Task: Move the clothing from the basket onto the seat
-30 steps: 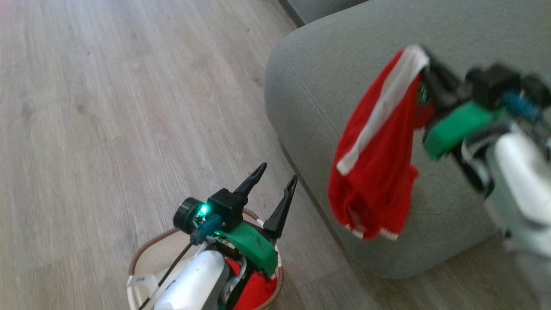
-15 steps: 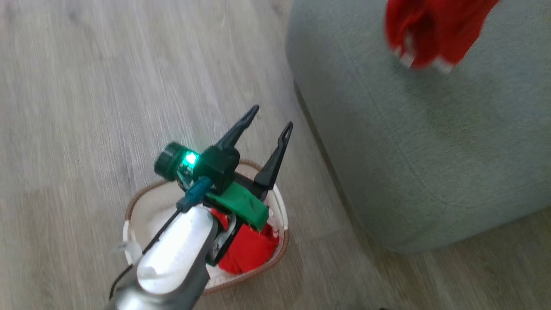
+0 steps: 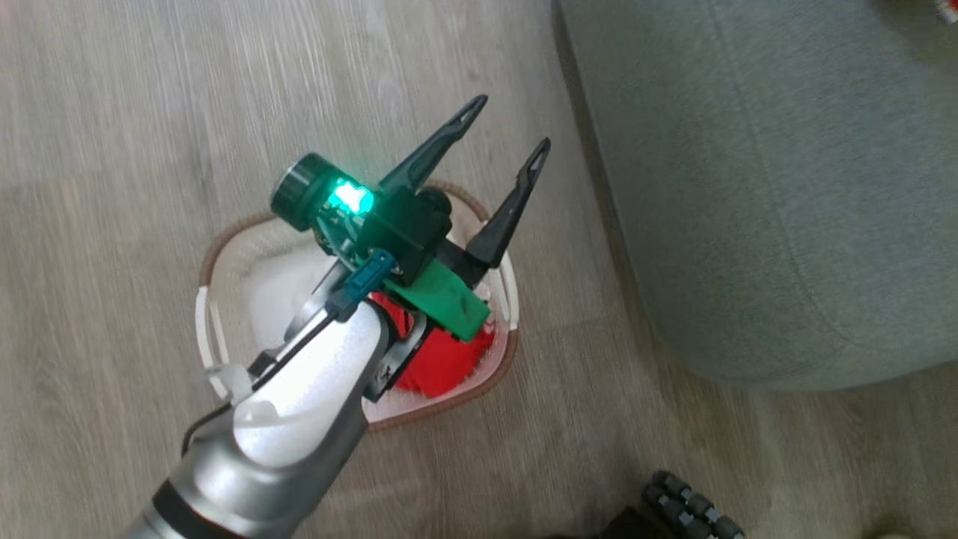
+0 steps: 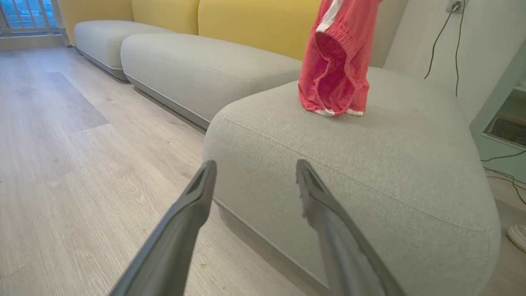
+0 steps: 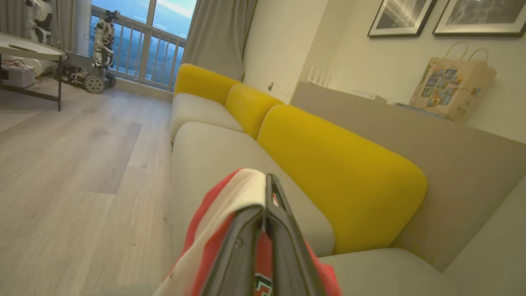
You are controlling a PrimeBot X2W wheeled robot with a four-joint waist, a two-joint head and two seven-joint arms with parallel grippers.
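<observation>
The white basket with its brown rim stands on the floor beside the grey-green seat. A red garment lies in its right half, partly hidden by my left arm. My left gripper hovers above the basket, open and holding nothing; it also appears as the left gripper in its wrist view. A second red garment with white trim hangs over the seat, its hem at the cushion top. My right gripper is shut on the white-trimmed edge of that garment.
Wooden floor surrounds the basket. Yellow back cushions line the sofa, with more grey seats to the left. A paper bag stands on the ledge behind. Cables hang on the wall. A dark ribbed part sits at the bottom edge.
The head camera has tipped down toward the basket. My right gripper has carried the red garment up and farther over the seat, leaving the head view. The left gripper stays open over the basket.
</observation>
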